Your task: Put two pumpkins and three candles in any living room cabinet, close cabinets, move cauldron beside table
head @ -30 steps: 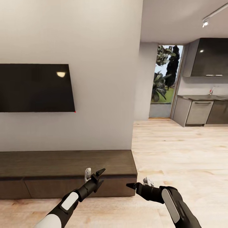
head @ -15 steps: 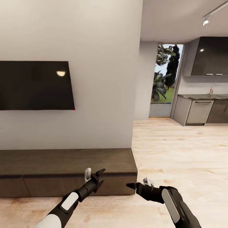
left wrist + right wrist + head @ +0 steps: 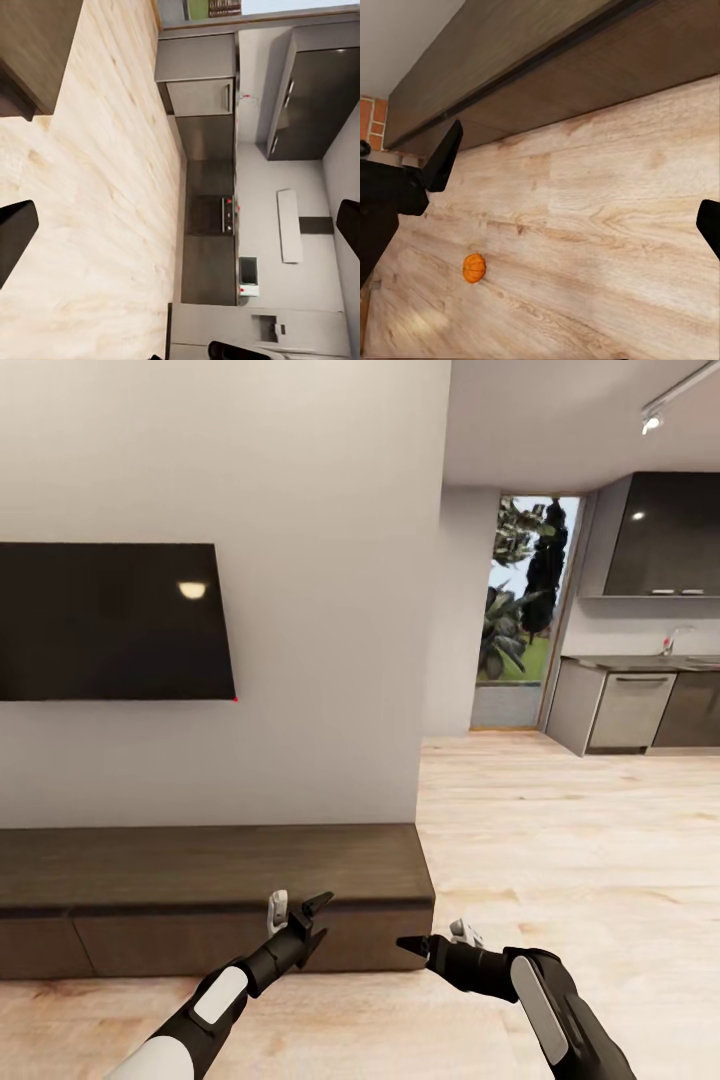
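Left gripper (image 3: pixel 303 916): black jaws spread apart, nothing between them; held low in front of the robot, over the front edge of the long, low, dark brown wooden cabinet (image 3: pixel 210 870). In the left wrist view the two dark fingertips (image 3: pixel 16 232) sit at opposite edges of the frame, well apart, with a grey kitchen run (image 3: pixel 210 217) and light wood plank floor (image 3: pixel 97 225) beyond.

Right gripper (image 3: pixel 432 940): black jaws apart, empty; held just off the cabinet's right end, above the floor (image 3: pixel 560 840). In the right wrist view one fingertip (image 3: pixel 709 221) shows at the frame edge and the left gripper (image 3: pixel 412 176) crosses the picture.

Small orange ribbed pumpkin (image 3: pixel 473 268): lying alone on the plank floor (image 3: pixel 600 240), apart from the cabinet front (image 3: pixel 585 67) and clear of both grippers. A patch of red brick (image 3: pixel 369 120) shows past the cabinet's far end.

Cabinet: flat handle-less fronts closed, set against a plain white wall (image 3: pixel 320 560).

Black flat wall-mounted television (image 3: pixel 110 622): above the cabinet.

Beyond: glazed doorway with greenery (image 3: pixel 522 610), grey kitchen units (image 3: pixel 640 705), dark upper cupboard (image 3: pixel 665 535).
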`<state>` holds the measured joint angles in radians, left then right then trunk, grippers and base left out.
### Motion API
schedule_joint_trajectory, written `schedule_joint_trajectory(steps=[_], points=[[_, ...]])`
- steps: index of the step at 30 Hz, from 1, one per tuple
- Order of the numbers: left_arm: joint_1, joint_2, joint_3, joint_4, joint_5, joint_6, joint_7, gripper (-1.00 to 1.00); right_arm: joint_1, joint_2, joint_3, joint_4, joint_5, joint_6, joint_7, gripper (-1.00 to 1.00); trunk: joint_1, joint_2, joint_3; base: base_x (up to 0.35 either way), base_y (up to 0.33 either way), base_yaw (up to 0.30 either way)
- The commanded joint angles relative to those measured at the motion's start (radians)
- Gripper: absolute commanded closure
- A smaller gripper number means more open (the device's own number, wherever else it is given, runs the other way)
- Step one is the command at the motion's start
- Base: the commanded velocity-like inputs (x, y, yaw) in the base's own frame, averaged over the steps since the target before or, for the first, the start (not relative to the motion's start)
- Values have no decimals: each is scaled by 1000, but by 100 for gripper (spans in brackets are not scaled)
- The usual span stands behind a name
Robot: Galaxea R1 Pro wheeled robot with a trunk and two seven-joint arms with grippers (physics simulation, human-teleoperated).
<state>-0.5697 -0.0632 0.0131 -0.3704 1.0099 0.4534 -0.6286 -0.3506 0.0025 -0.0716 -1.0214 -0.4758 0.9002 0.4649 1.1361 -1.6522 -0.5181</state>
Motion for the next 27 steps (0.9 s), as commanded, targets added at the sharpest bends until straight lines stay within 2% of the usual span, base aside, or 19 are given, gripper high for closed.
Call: schedule_joint_trajectory(steps=[1, 11, 27], points=[[-1, 0, 1, 0, 7, 8, 0, -100, -1, 0, -2, 0, 2, 5, 8, -100, 4, -8, -4, 0, 0, 0], [0, 0, 1, 1, 7, 6, 1, -100, -1, -3, -5, 0, 7, 8, 11, -100, 42, -78, -36, 0, 0, 0], [0, 0, 2, 3, 8, 0, -1, -100, -2, -1, -6, 0, 6, 7, 10, -100, 42, -78, -36, 0, 0, 0]])
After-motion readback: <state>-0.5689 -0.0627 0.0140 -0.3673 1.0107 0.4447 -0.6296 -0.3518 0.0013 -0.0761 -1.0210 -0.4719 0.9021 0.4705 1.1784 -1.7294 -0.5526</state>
